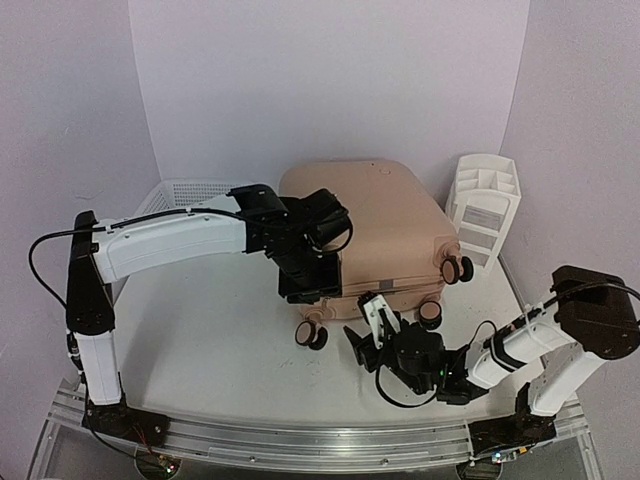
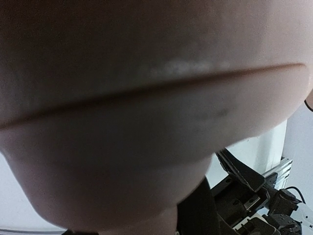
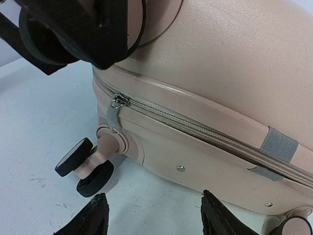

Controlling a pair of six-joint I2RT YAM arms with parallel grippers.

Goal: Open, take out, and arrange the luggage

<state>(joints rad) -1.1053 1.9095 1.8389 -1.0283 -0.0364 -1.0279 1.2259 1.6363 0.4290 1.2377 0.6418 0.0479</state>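
Peach-pink hard-shell suitcase [image 1: 390, 230] is lying closed on the white counter [image 1: 220, 330], so the opening step is probably only starting. The right claw [image 3: 154, 198] is hovering wide and empty facing the small metal zipper pull [image 3: 114, 115], which is needing a precise pinch next. The left claw [image 1: 312, 280] is sitting at the shell, and its width I cannot tell.

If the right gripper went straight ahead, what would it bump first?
The right gripper would probably hit the luggage first, on the shell just below the zipper.
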